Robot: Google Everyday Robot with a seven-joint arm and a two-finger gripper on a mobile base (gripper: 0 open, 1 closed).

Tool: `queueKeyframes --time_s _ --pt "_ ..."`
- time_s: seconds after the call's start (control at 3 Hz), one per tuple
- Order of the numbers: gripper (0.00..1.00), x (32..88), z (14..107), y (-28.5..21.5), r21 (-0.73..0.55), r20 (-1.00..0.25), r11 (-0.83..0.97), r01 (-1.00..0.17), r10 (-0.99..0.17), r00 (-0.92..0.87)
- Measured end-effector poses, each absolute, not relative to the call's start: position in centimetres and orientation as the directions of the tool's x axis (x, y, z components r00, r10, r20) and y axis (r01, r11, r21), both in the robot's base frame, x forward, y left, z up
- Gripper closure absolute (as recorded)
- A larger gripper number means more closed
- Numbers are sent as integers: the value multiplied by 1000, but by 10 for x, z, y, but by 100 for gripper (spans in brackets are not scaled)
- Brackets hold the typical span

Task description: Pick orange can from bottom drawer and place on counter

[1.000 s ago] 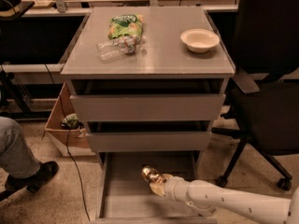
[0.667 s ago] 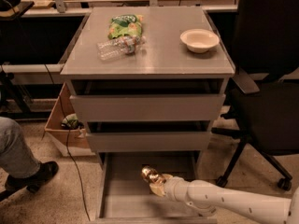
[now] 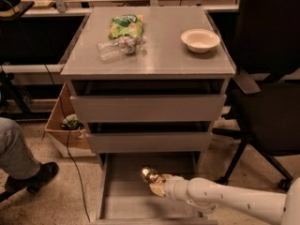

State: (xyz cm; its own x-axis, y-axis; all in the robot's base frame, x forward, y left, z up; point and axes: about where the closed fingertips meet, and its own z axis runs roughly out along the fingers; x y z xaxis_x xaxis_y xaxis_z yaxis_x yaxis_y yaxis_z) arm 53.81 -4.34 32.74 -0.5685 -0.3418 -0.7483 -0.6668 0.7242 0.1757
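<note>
The bottom drawer [image 3: 125, 198] of the grey cabinet is pulled open, showing its grey tray. The orange can [image 3: 149, 174], shiny and orange-gold, sits over the middle of the tray at the tip of my arm. My gripper [image 3: 158, 185] reaches in from the lower right and is shut on the orange can. The white arm hides the tray's right front part. The counter [image 3: 159, 55] is the cabinet's flat grey top, above the two shallower closed drawers.
On the counter lie a clear plastic bottle [image 3: 117, 48], a green snack bag [image 3: 125, 26] and a white bowl [image 3: 200, 40]. A black office chair [image 3: 269, 102] stands close on the right. A cardboard box [image 3: 61, 128], a cable and a person's leg [image 3: 18, 158] are on the left.
</note>
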Motion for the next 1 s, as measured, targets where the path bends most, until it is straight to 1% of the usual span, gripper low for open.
queueKeyframes --time_s 0.33,0.67,1.0 --pt "100 535 349 -45 176 -728 713 -678 -369 -577" --pt "100 527 406 -40 149 -718 683 -715 -422 -553" --pt "100 525 444 -37 120 -722 667 -736 -450 -526"
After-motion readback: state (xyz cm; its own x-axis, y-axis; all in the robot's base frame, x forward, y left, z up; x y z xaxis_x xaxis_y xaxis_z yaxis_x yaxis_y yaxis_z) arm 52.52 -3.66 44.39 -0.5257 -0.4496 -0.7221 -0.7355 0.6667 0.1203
